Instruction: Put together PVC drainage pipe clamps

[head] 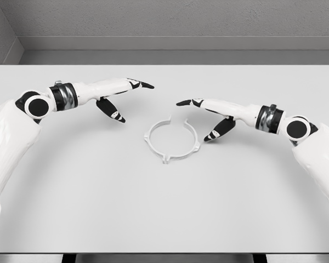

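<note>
A white ring-shaped pipe clamp (172, 140) lies flat on the white table (164, 208), near the middle, with small lugs on its rim and a gap at the far side. My left hand (122, 96) hovers up and to the left of the clamp, fingers stretched out and thumb hanging down, holding nothing. From the other side my right hand (208, 115) reaches in just right of the ring, fingers extended and its thumb tip close to the ring's right edge. Neither hand touches the clamp.
The table's far edge stops short of a grey wall (170, 22) at the back. The near table edge runs along the bottom of the view.
</note>
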